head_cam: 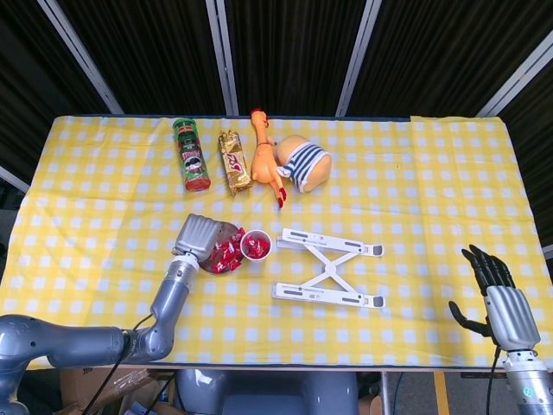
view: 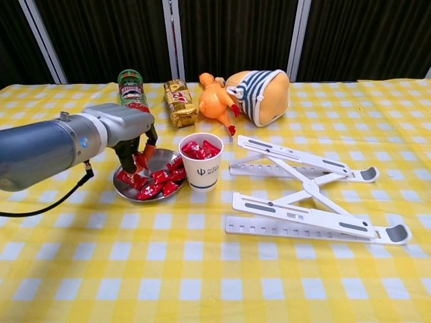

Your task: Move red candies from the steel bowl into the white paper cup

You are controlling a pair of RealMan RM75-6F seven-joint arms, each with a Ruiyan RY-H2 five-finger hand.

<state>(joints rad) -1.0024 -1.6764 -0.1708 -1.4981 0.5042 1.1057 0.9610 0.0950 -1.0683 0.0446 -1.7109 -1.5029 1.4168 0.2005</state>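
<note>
A: Your left hand [view: 133,138] hangs over the steel bowl [view: 128,189]; its fingers [view: 141,156] point down and pinch one red candy [view: 141,161]. More red candies [view: 161,179] lie just below them.

B: And the white paper cup [view: 201,167]?

A: Just beside those fingers, touching the bowl, with candies inside. Your right hand [head_cam: 501,298] holds nothing, fingers spread, at the worktop [head_cam: 432,199] edge.
</note>
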